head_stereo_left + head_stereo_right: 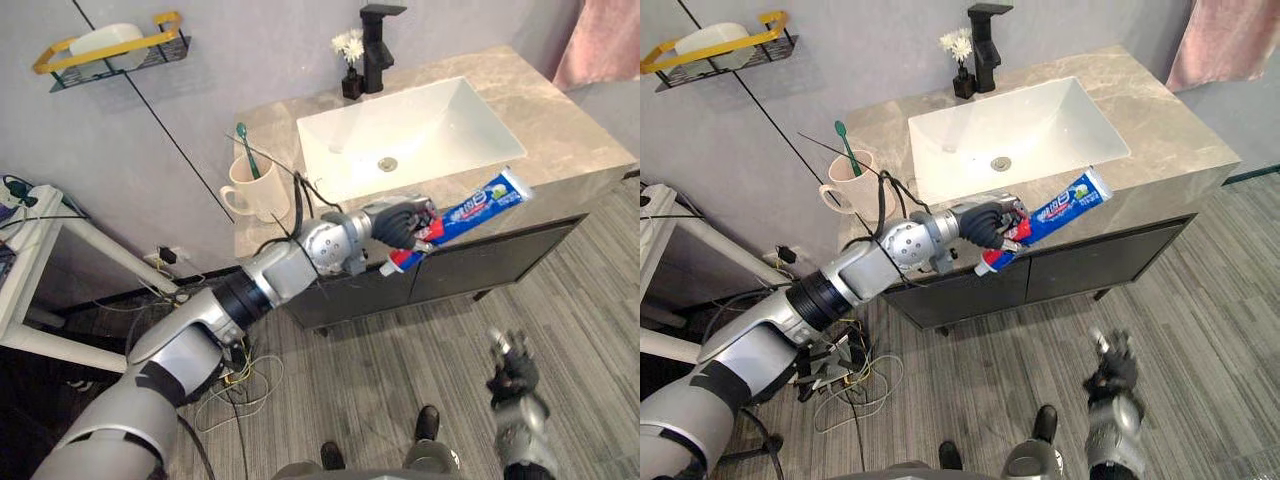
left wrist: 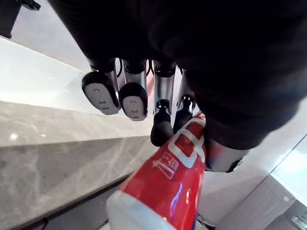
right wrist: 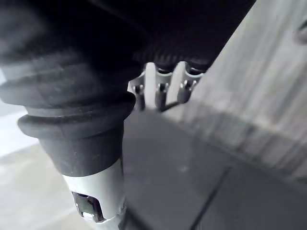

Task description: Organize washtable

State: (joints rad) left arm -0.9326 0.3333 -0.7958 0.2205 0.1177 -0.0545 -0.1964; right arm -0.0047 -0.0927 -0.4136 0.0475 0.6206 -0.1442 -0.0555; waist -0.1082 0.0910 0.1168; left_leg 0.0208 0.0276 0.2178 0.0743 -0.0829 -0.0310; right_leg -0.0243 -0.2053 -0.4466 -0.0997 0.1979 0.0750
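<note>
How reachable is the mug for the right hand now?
Probably not: the right hand hangs low over the floor; the mug stands atop the counter, past the left hand gripping toothpaste.

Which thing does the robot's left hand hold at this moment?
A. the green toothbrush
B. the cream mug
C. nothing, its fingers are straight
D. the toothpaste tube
D: the left hand has its fingers curled round the toothpaste tube near the front edge of the counter, while the green toothbrush stands in the cream mug, apart from the hand.
</note>
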